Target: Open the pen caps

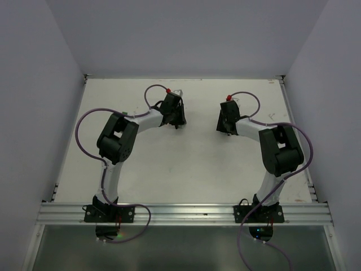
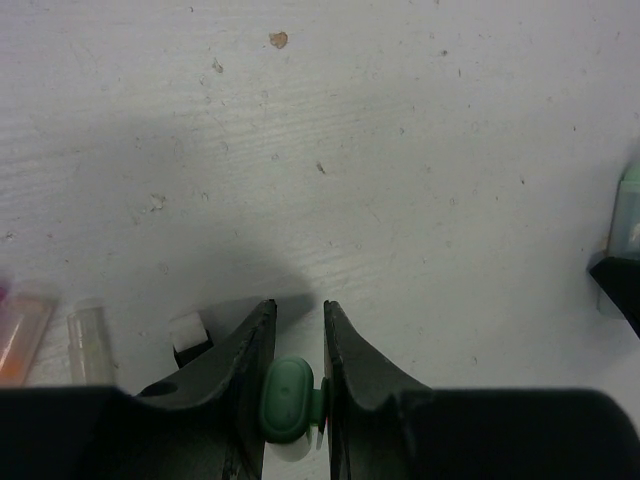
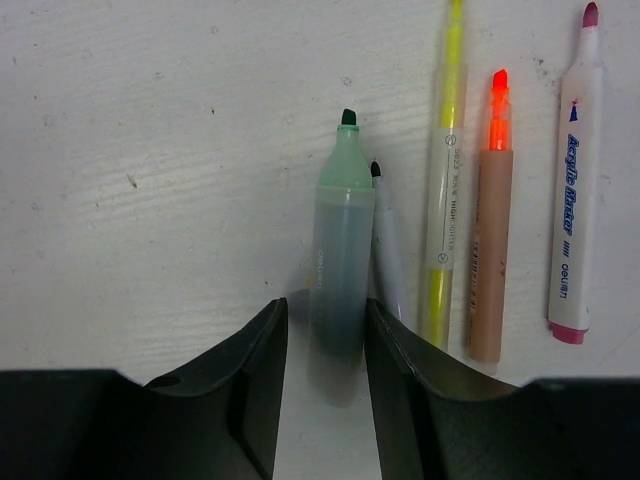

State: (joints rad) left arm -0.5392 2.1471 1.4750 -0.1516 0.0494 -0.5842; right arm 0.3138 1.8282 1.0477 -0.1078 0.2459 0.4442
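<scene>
Bare tabletop [image 3: 150,130] wide and free left of the pale green marker [image 3: 335,260], but crowded right: thin pen [image 3: 388,260] touching it, then yellow pen [image 3: 443,200], orange highlighter [image 3: 490,260], white marker [image 3: 572,200] side by side. Over by the left fingers [image 2: 235,380], green cap [image 2: 288,397] filling the gap, loose caps [image 2: 85,340] just beside on the left, free ahead.

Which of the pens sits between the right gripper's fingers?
The thick pale green marker with the dark tip; the slimmer pens lie beside it, outside the right gripper.

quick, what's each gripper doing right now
left gripper: closed on a green cap.
right gripper: open, straddling the pale green marker, a gap showing on one side.
</scene>
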